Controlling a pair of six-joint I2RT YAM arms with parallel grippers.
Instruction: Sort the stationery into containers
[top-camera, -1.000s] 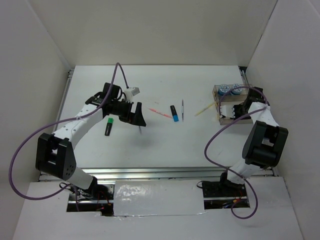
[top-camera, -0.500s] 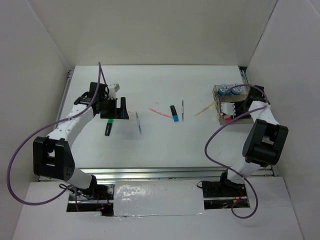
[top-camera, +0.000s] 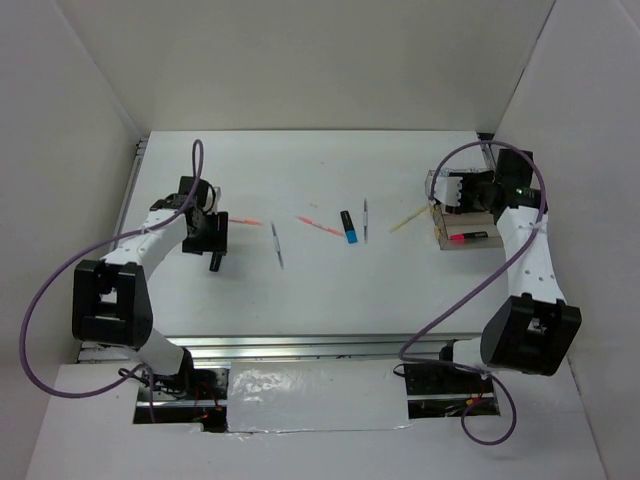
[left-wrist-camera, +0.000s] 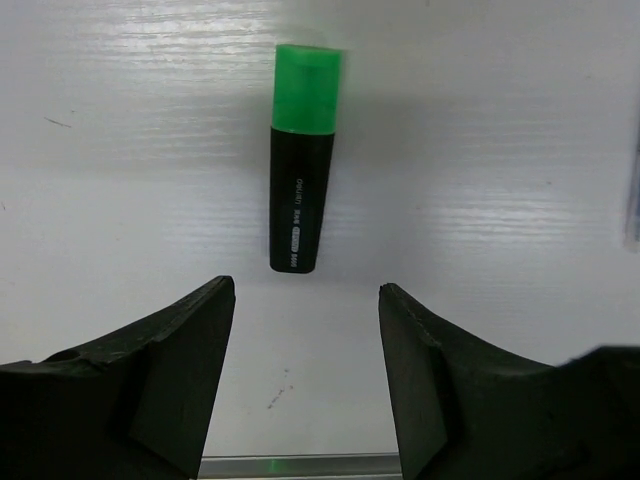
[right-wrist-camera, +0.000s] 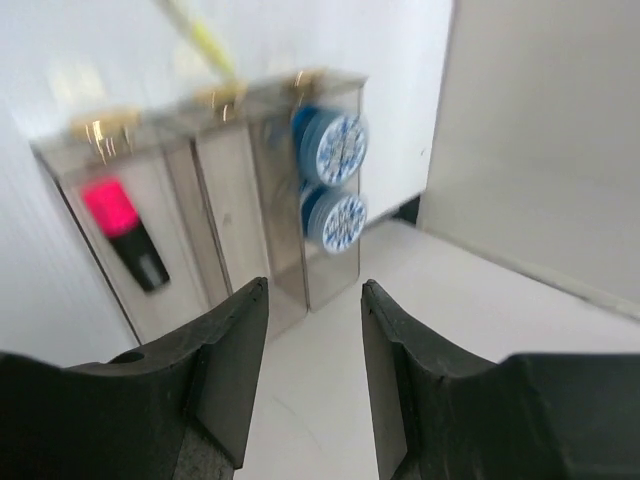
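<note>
My left gripper (top-camera: 208, 240) is open, low over a green-capped black highlighter (top-camera: 216, 263). In the left wrist view the highlighter (left-wrist-camera: 300, 165) lies just beyond my open gripper (left-wrist-camera: 305, 290). My right gripper (top-camera: 452, 192) is open and empty over the far end of the clear tray (top-camera: 445, 240). A pink highlighter (top-camera: 468, 237) lies in the tray's near compartment. In the right wrist view my gripper (right-wrist-camera: 313, 290) faces the tray (right-wrist-camera: 230, 170), with the pink highlighter (right-wrist-camera: 125, 230) at left and two tape rolls (right-wrist-camera: 335, 180) at right.
On the table lie a silver pen (top-camera: 277, 244), two orange sticks (top-camera: 250, 221) (top-camera: 322, 227), a blue-capped highlighter (top-camera: 348, 227), a second silver pen (top-camera: 366, 220) and a yellow stick (top-camera: 408, 219) touching the tray. White walls close in left, right and back.
My left gripper moved left from mid-table to over the green highlighter, and a silver pen now lies where it was. My right gripper moved from the tray's near end to its far end.
</note>
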